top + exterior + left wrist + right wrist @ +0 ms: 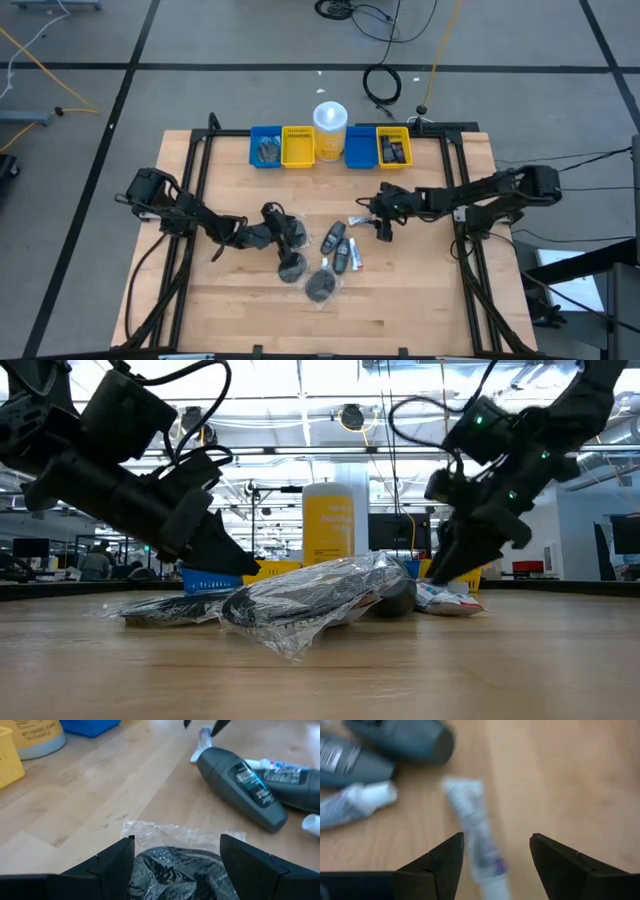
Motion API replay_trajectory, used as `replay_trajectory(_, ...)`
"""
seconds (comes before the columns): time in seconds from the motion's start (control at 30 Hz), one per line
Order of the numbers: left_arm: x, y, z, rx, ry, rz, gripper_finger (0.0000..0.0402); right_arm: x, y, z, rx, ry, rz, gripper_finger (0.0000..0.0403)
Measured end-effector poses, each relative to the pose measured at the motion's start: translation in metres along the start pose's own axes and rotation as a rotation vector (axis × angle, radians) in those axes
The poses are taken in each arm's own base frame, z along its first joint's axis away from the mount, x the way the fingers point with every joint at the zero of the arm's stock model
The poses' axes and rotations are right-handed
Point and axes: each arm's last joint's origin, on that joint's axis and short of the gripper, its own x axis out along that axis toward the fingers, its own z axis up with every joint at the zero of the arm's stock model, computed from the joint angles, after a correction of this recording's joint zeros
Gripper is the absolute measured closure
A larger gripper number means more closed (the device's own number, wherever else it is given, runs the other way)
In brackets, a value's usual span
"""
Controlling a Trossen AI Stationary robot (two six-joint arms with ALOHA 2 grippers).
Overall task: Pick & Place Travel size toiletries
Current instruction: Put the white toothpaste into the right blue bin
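Note:
My left gripper [278,235] [177,840] is open and low over a round dark disc in clear wrap [291,232] [172,870], one finger on either side of it. My right gripper [383,228] [496,837] is open over a white-silver tube [360,221] [475,850] that lies flat on the table; its fingers straddle the tube's near end. Two dark bottles [333,240] [343,257] lie on their sides between the arms. Two more wrapped discs [293,268] [322,285] lie nearer the table's near edge.
Along the far edge stand a blue bin [265,147], a yellow bin [298,145], a tall white-lidded yellow cup [330,128], another blue bin [360,145] and a yellow bin [393,147]. A small white-capped tube [360,802] lies beside the bottles. Bare wood shows at the near edge [400,310].

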Motion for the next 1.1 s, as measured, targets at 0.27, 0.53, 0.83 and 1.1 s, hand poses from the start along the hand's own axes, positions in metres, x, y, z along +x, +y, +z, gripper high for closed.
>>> replay_trajectory(0.27,-0.016,-0.011,0.011,0.094,-0.036,-0.057,0.0119,0.016,0.001,-0.01,0.007,0.056,0.062,0.0223)
replay_trajectory(0.53,-0.05,-0.002,0.036,0.135,-0.073,0.106,0.0119,0.018,0.006,-0.001,0.078,-0.047,0.071,0.0316)
replay_trajectory(0.83,-0.064,0.022,0.024,-0.034,-0.094,0.494,0.0119,0.014,0.007,0.024,0.212,-0.333,-0.213,0.0372)
replay_trajectory(1.1,-0.06,0.026,0.0,-0.122,-0.028,0.549,0.0119,0.011,-0.034,0.051,0.415,-0.414,-0.378,0.0366)
